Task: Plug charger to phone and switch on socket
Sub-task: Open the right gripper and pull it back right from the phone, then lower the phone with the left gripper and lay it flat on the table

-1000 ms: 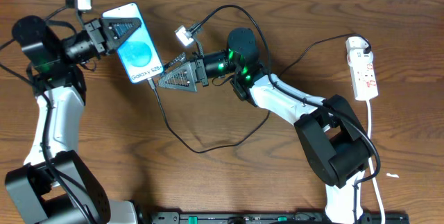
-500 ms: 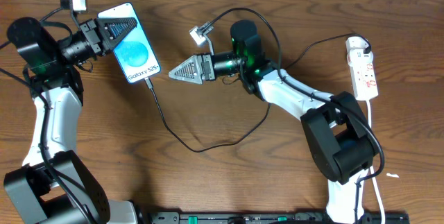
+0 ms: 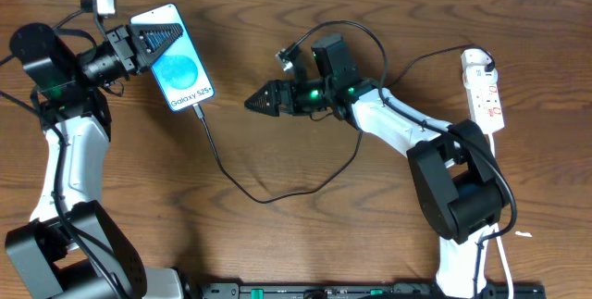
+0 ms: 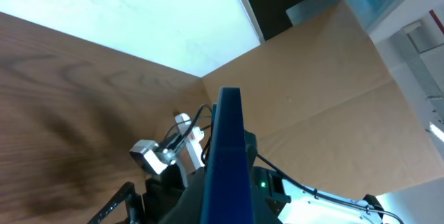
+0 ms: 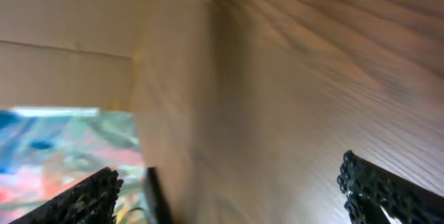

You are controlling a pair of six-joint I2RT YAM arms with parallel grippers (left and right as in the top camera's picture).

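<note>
Since a second ago the right jaws (image 3: pixel 257 103) have backed off from the lower edge of the slim black-framed smartphone with a bright blue screen (image 3: pixel 180 69). They now hang spread wide, holding nothing, well apart from it. The phone sits clamped between the left jaws (image 3: pixel 166 38), over the brown wooden surface (image 3: pixel 305 243). The long thin black charger cable (image 3: pixel 268 197) meets the phone's lower edge well beyond the left jaws' tips. It looks seated, though the joint is too small to be sure. Plugging seems done; switching remains. The small white oblong power strip with red markings (image 3: pixel 484 91) lies far behind the right jaws, so that arm must swing round and press a switch with one fingertip.
</note>
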